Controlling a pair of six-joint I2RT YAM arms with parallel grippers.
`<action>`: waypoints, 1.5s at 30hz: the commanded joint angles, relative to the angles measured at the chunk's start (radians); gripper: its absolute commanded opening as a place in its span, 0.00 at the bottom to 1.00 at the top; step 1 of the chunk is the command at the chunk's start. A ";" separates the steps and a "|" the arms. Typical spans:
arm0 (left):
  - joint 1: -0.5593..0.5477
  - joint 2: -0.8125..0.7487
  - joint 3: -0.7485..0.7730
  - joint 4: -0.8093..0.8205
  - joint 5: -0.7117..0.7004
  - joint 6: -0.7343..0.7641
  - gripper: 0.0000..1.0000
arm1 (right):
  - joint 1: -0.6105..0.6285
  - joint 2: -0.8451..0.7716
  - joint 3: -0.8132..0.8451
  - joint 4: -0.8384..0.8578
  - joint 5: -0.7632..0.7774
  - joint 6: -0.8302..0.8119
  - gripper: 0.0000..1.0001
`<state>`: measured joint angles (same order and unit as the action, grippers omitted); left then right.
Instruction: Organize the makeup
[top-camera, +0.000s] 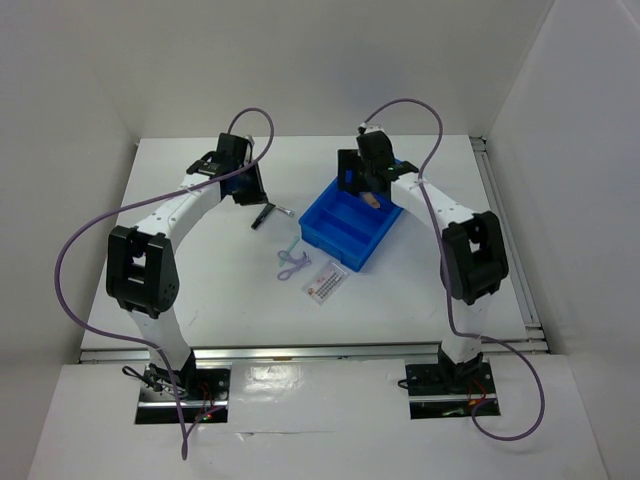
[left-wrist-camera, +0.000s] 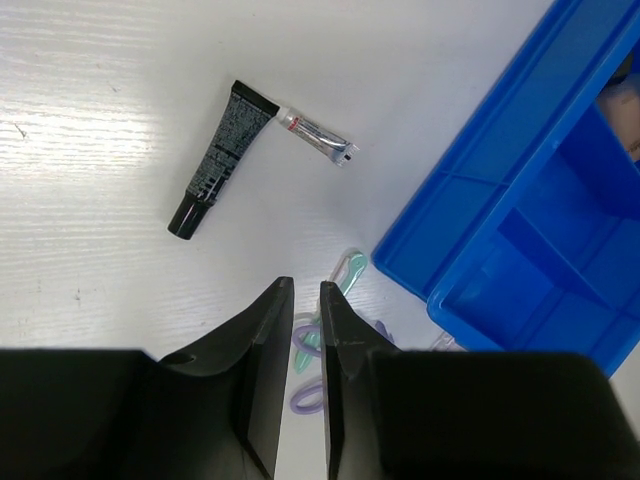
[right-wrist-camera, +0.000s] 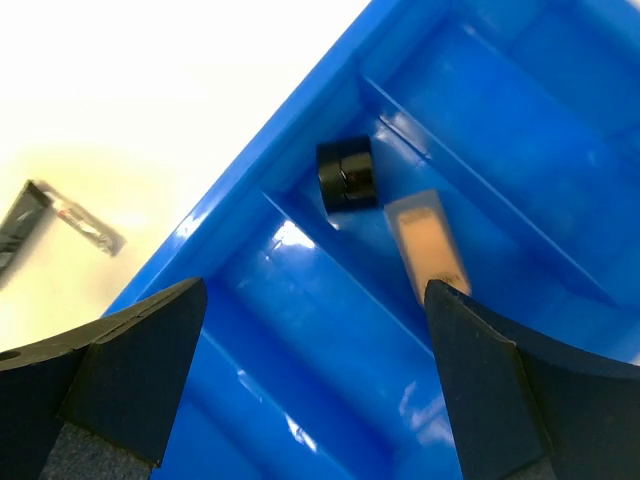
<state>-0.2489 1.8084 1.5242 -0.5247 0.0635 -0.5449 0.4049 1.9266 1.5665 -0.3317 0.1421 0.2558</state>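
Note:
The tan-and-black piece (right-wrist-camera: 425, 240) lies in a compartment of the blue tray (right-wrist-camera: 300, 130), and also shows in the top view (top-camera: 372, 200). My right gripper (right-wrist-camera: 315, 300) hangs wide open and empty just above it, over the tray (top-camera: 350, 250). A black tube (left-wrist-camera: 222, 158) and a small silver tube (left-wrist-camera: 318, 135) lie on the table left of the tray. The lilac looped tool and the green one lie in front and to the right of my left gripper (left-wrist-camera: 306, 290), whose jaws stand nearly together, empty, above the table. The white packet with red print (top-camera: 326, 283) lies nearer the front.
The tray's (left-wrist-camera: 480, 190) near wall stands right of my left gripper. The tubes also show in the right wrist view (right-wrist-camera: 60, 215) beyond the tray's left wall. White walls surround the table; a rail (top-camera: 505, 230) runs along its right edge.

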 joint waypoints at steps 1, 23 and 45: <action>0.007 -0.002 0.025 -0.001 -0.027 0.028 0.32 | -0.008 -0.164 -0.042 0.051 0.027 0.008 0.97; 0.025 0.476 0.341 -0.189 -0.154 0.099 0.70 | -0.017 -0.482 -0.227 -0.059 -0.001 0.065 1.00; -0.021 0.094 0.263 -0.149 0.100 0.083 0.00 | -0.017 -0.566 -0.241 -0.095 0.023 0.094 1.00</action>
<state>-0.2352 2.0010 1.7363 -0.7189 0.0345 -0.4713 0.3935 1.4452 1.3182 -0.4221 0.1314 0.3325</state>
